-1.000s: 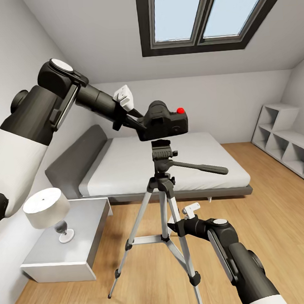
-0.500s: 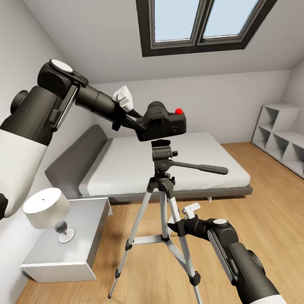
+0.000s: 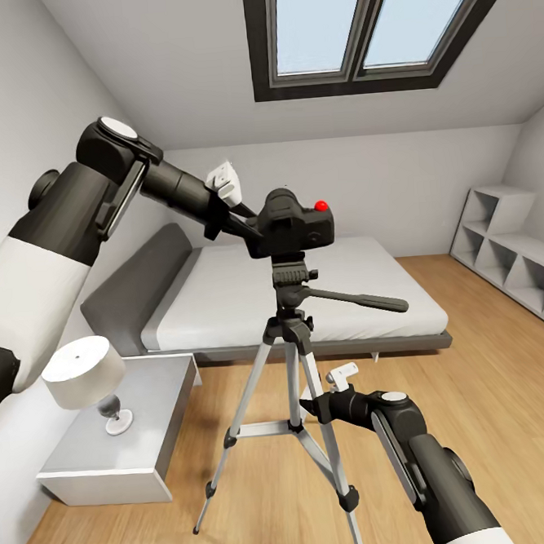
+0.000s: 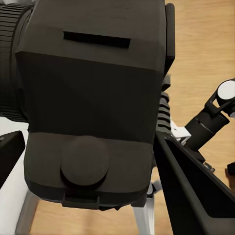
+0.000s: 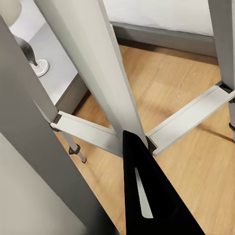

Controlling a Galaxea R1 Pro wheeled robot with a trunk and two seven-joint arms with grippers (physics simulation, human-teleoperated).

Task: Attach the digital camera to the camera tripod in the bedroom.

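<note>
While the small boxy black digital camera with its red round button (image 3: 294,223) sits right on the black head of the tall silver-legged camera tripod (image 3: 293,336), the left gripper (image 3: 250,224) is clamped on the camera's side, its dark fingers (image 4: 196,188) flanking the body in the left wrist view. Whether the base has seated on the mount cannot be told; if the grip opens before it locks, the camera could tip off the head and drop to the floor. A sideways pull from the left arm could also rock the slender legs. The right gripper (image 3: 315,403) is low beside one tripod leg, one black finger (image 5: 147,191) just next to the central strut; whether it is closed on anything cannot be told, and a nudge there might shift the stand. Around the tripod lies a light wood floor (image 3: 494,385); behind it stands a white bed with grey headboard (image 3: 225,300), beside it a grey nightstand (image 3: 147,445) with a white lamp (image 3: 84,373), white cube shelves (image 3: 515,245) off across the room, and a dark-framed double skylight (image 3: 375,26) above in the sloped ceiling.
</note>
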